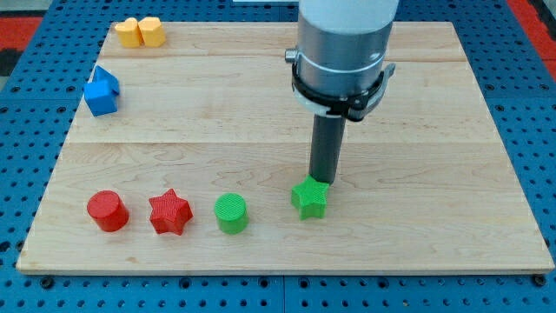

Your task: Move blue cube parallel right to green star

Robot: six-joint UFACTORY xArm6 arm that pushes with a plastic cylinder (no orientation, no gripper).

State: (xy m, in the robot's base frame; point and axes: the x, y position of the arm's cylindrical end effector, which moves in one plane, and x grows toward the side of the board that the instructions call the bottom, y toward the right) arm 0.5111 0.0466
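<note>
my tip (323,181) sat right at the top edge of the green star (310,197), touching it or as good as; the rod hid the contact line so i couldn't call it firmly. no fingers on this rig, just the bare rod, so nothing was held or clamped. blue cube (101,99) was well apart from all that, up near the view's left edge of the board (434,130), with another blue block (104,79) pressed against its top side, shape hard to make out. so the task's block looked untouched: the tip was at the reference block, not the one to push. judged the job as barely started. next move would need the tip to come round to the cube's left side and shove it across to the star's right, level with it. risk: dragging the neighbour blue piece along, or nudging the star off its spot. bottom row, left to right: red cylinder (108,210), red star (169,212), green cylinder (231,213). two yellow blocks (140,31) sat together at top left.
</note>
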